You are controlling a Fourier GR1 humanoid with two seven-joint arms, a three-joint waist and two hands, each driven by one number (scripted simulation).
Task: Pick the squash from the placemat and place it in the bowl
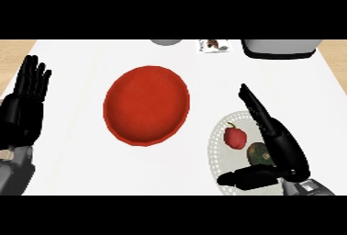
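The dark green squash [257, 153] lies on the white placemat [218, 142] at the near right of the counter [81, 151]. It is partly covered by the right robot hand [284, 147], which is spread, fingers straight and thumb apart, curled round nothing; the left robot hand [30, 92] rests open at the left edge. A red vegetable [235, 137] sits just beside the squash, so closing here could catch it instead, or roll the squash away from the red bowl [146, 105] further left.
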